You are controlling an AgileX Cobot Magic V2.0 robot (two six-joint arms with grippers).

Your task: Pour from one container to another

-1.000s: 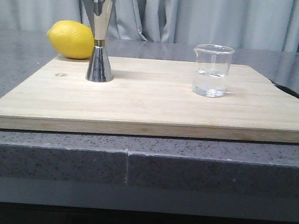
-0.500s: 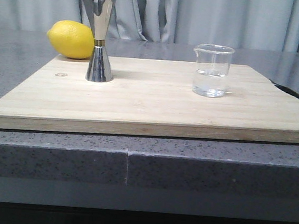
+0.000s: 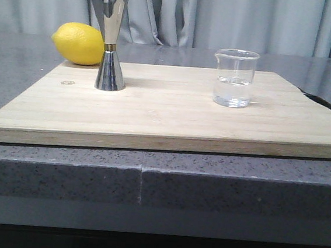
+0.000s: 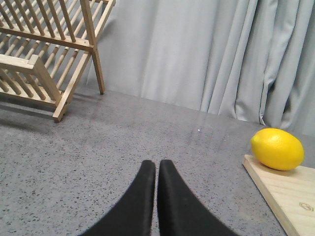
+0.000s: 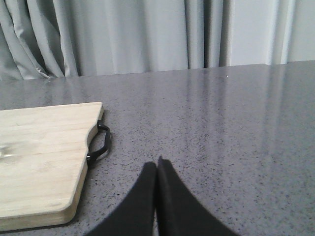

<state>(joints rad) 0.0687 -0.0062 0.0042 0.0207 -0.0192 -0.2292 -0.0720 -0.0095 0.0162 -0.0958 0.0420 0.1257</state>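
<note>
A small clear glass beaker (image 3: 235, 78), partly filled with clear liquid, stands upright on the right part of a wooden cutting board (image 3: 166, 115). A tall steel jigger (image 3: 111, 42) with a gold band at its waist stands upright on the board's left. Neither gripper shows in the front view. My left gripper (image 4: 157, 164) is shut with nothing held, over the grey counter to the left of the board. My right gripper (image 5: 157, 164) is shut and empty too, over the counter to the right of the board. Neither wrist view shows the beaker or the jigger.
A yellow lemon (image 3: 79, 43) (image 4: 277, 149) lies at the board's far left corner, behind the jigger. A wooden dish rack (image 4: 44, 46) stands on the counter farther left. The board's black handle (image 5: 98, 141) sticks out on its right side. Grey curtains hang behind.
</note>
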